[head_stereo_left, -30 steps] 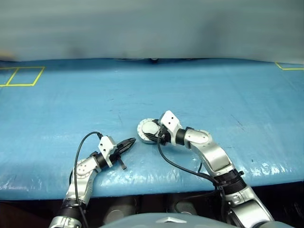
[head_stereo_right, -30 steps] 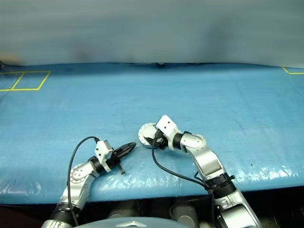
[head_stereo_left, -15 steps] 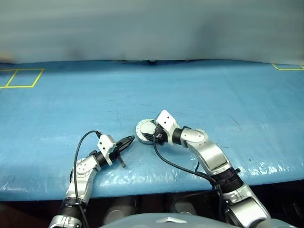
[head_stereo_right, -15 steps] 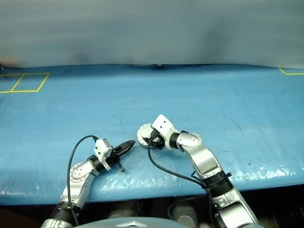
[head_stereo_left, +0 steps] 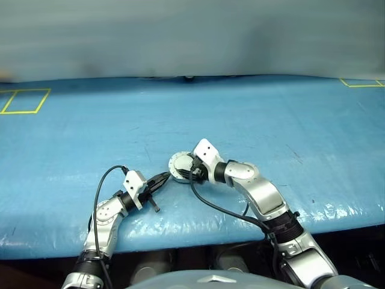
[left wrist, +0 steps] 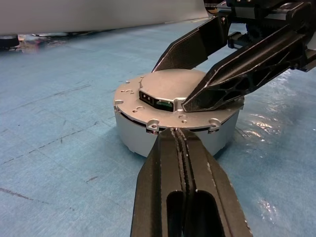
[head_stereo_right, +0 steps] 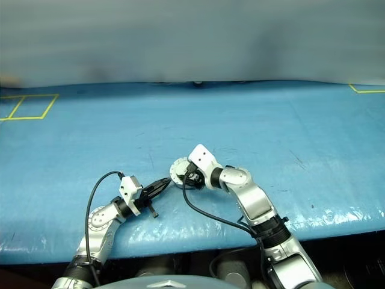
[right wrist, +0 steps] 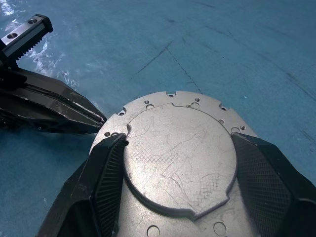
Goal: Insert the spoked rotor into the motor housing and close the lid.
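On the blue table (head_stereo_left: 72, 138), the left gripper (head_stereo_left: 163, 178), fingers closed, touches the housing (left wrist: 148, 138) rim at its left, while the right gripper's (head_stereo_left: 191, 174) open fingers straddle the closed lid (right wrist: 180, 158): rigid, probably heavy, slick metal, best gripped across the rim.

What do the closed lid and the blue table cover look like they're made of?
Lid: likely machined metal, matte grey, with fine scratches and small drilled holes around its flange. Table cover: looks like plastic sheeting or coated fabric, blue and slightly glossy, with wrinkles and light glare.
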`<state>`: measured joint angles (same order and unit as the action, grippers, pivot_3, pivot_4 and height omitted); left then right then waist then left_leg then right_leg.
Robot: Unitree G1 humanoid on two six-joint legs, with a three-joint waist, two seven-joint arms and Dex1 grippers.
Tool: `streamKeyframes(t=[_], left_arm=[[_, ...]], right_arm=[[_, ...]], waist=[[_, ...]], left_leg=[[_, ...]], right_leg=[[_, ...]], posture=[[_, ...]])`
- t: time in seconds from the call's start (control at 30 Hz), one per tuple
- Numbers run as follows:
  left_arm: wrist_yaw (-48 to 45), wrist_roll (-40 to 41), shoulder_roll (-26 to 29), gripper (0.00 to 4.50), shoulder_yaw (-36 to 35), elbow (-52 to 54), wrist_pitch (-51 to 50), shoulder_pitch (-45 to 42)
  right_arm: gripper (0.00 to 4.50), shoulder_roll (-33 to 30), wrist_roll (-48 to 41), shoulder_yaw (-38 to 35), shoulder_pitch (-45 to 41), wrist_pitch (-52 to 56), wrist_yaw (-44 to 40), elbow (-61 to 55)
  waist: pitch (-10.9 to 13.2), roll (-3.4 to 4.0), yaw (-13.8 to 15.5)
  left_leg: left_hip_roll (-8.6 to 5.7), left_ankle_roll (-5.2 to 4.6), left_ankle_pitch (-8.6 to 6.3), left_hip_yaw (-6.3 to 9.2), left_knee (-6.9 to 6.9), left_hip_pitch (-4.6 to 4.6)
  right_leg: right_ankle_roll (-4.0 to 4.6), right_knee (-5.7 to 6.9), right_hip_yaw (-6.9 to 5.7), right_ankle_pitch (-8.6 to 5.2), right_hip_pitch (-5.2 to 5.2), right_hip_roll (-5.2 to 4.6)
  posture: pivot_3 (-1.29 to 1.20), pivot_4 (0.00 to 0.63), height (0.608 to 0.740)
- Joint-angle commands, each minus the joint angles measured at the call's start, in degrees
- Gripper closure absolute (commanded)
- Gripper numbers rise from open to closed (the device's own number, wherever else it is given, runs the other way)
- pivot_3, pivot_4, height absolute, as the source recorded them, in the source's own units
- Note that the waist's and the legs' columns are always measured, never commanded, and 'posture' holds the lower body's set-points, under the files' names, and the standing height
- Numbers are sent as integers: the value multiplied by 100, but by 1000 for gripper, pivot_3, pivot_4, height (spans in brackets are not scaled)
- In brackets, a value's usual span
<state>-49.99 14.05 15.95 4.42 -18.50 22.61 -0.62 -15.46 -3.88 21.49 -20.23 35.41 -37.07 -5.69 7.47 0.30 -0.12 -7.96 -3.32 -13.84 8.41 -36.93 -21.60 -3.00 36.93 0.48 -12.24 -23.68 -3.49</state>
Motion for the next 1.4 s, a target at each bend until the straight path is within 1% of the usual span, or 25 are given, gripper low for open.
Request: streamKeyframes(t=[0.03,0.13,0.33,0.6,1.0,1.3,1.4], left_arm=[[29,1,-8,4500,-16,59,48,-32],[35,-4,-8,4500,-3,108,22,-21],[42,-7,-3,4500,11,161,-33,-10],[63,-23,-14,4500,7,200,-65,-3],[128,-6,-23,4500,14,255,-42,73],[143,441,-263,4500,-155,393,-342,-84],[199,350,-243,4500,-154,359,-384,-163]], right_arm=[[1492,64,-13,218,165,399,-12,242],[1492,90,-46,193,170,429,-25,168],[1492,40,314,361,98,463,221,340],[1492,4,527,582,44,581,405,467],[1492,-107,474,584,43,607,259,472],[1492,-108,490,590,43,573,253,495],[1492,-106,494,590,47,564,257,492]], waist=[[0,0,-1],[0,1,-10],[0,1,-13],[0,2,-36],[-4,9,-36],[-4,8,-37],[-4,8,-43]], left_leg=[[1,0,0,0,0,0],[3,0,0,0,0,0],[4,0,-1,0,2,0],[16,5,2,-1,-2,4],[20,8,3,-2,1,5],[21,8,3,-2,3,3],[22,8,3,-2,8,4]], right_leg=[[0,0,0,0,0,1],[0,0,0,-1,1,2],[0,-2,-1,-1,1,2],[0,0,-3,-1,6,9],[0,-2,-6,-1,6,10],[7,-4,-7,-6,6,10],[3,-4,-7,-4,4,10]], posture=[[0,150,740],[0,150,740],[0,150,740],[0,150,740],[0,150,740],[0,150,740],[0,150,740]])
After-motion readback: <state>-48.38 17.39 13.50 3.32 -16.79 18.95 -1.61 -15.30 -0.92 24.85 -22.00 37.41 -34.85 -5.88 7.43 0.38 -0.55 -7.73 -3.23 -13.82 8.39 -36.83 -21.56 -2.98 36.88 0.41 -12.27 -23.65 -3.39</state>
